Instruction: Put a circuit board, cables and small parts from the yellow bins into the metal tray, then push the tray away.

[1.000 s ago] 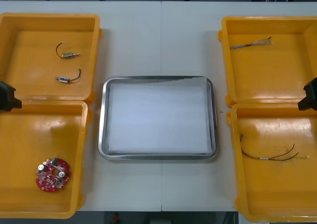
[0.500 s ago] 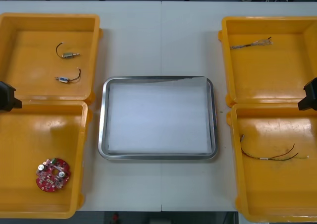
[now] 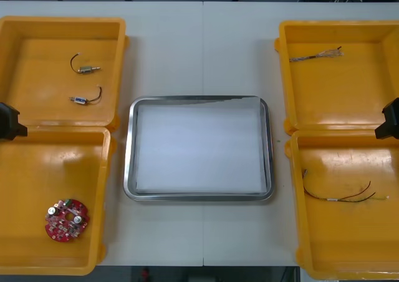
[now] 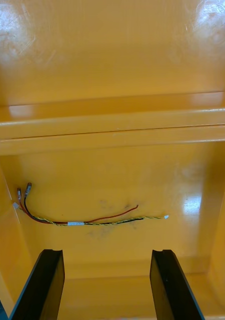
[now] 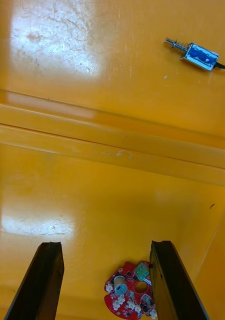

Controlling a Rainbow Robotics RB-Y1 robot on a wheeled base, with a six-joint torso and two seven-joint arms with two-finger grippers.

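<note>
Light table (image 3: 202, 45); left hand (image 5: 107, 245) and right hand (image 4: 107, 251), cut off at the front view's edges, both released

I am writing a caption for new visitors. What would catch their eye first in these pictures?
The shiny metal tray, white inside, lies at the table's centre between four yellow bins. The round red circuit board stands out in the near left bin, below the open left gripper; the open right gripper hangs over the red and yellow cable in the near right bin.
</note>
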